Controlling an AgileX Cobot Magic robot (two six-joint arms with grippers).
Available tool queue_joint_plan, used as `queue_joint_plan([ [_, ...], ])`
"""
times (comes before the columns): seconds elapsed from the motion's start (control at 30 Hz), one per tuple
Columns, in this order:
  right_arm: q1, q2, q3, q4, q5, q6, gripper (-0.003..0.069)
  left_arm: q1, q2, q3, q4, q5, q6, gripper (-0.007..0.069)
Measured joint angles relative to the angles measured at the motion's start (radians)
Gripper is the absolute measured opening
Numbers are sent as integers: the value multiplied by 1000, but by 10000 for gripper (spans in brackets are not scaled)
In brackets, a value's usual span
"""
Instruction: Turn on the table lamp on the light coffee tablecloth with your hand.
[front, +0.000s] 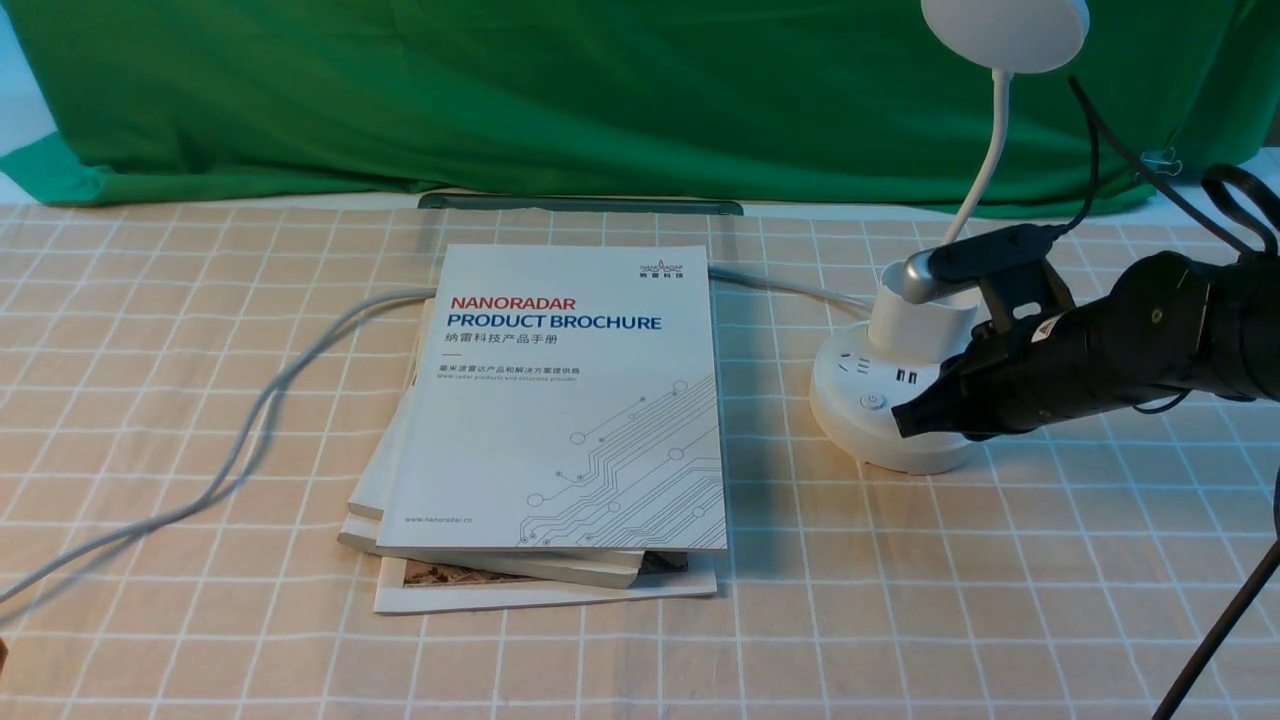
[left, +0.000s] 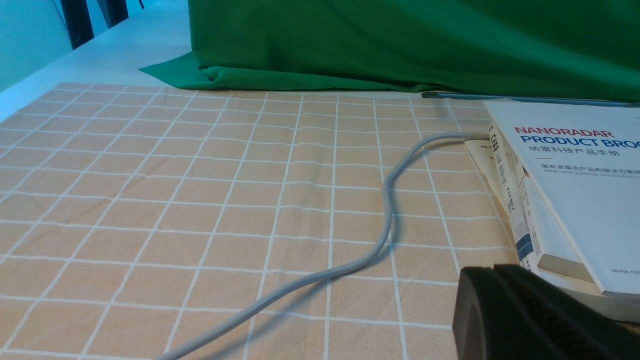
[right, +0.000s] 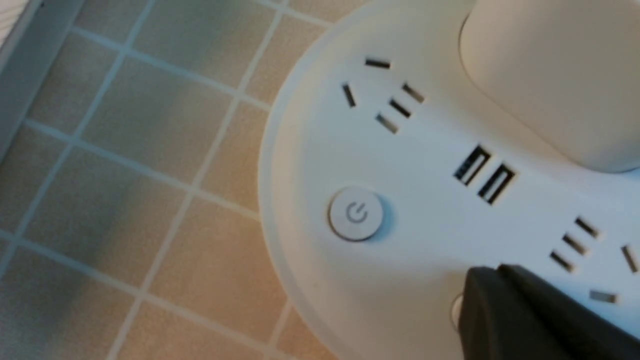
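Pincer tips pressed together, the robot's right gripper (right: 492, 280) reaches over the round base of a white table lamp (front: 895, 400) on a light coffee tablecloth (front: 560, 660), partly covering one button (right: 459, 312); whether it touches is unclear. A power button (right: 356, 213) shows uncovered nearby. Left of the lamp, a Nanoradar product brochure (front: 560, 400) tops a stack of books (front: 600, 568), while the left gripper (left: 492, 275) has its tips closed.
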Motion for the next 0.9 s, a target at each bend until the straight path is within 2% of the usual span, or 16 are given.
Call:
queue_joint_plan([
  [0.23, 0, -101, 19, -6, 61, 42, 34, 0, 0, 0, 0, 0, 0, 21],
  [0.4, 0, -388, 111, -6, 40, 44, 35, 0, 0, 0, 0, 0, 0, 21],
  [0.63, 0, -777, 413, -7, -36, 95, 35, 0, 0, 0, 0, 0, 0, 21],
  [0.9, 0, -1221, 481, -6, 12, 124, 37, 0, 0, 0, 0, 0, 0, 21],
])
